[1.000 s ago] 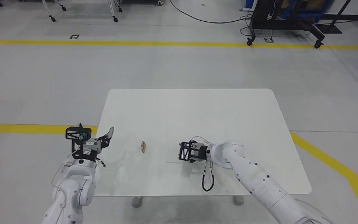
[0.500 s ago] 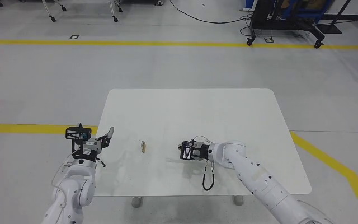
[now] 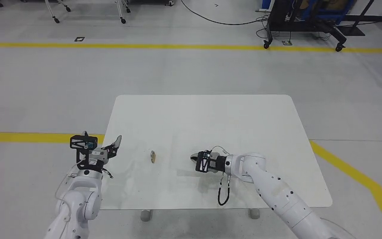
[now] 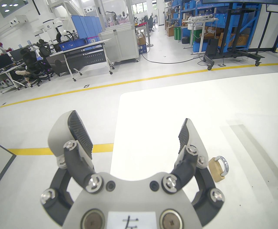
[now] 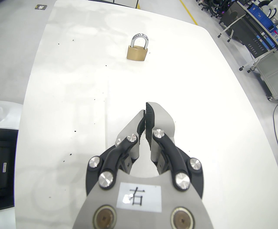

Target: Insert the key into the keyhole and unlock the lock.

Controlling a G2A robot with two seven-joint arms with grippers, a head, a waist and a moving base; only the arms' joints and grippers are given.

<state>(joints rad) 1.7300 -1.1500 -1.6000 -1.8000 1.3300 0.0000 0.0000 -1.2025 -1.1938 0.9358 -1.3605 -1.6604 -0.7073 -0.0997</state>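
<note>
Plainly, left gripper (image 4: 130, 121) jaws wide apart — right gripper (image 5: 145, 108) jaws tight together — padlock (image 5: 137, 53) on table (image 5: 65, 86)

Bright, even light throughout, no hard shadows.

Top view: the white table (image 3: 250, 113) is close to washed out. The floor (image 3: 179, 66) is pale with a soft sheen.

Left wrist view: daylight comes through windows (image 4: 142, 6) at the far end of the hall. The tabletop glares white, with faint grey bands across it beyond the lock (image 4: 217, 170).

Right wrist view: the lock throws a small soft shadow just beside itself, and its metal loop glints.

A wide lens bends both wrist views. The yellow line (image 4: 130, 82) bows, and the table edges curve toward the corners.
</note>
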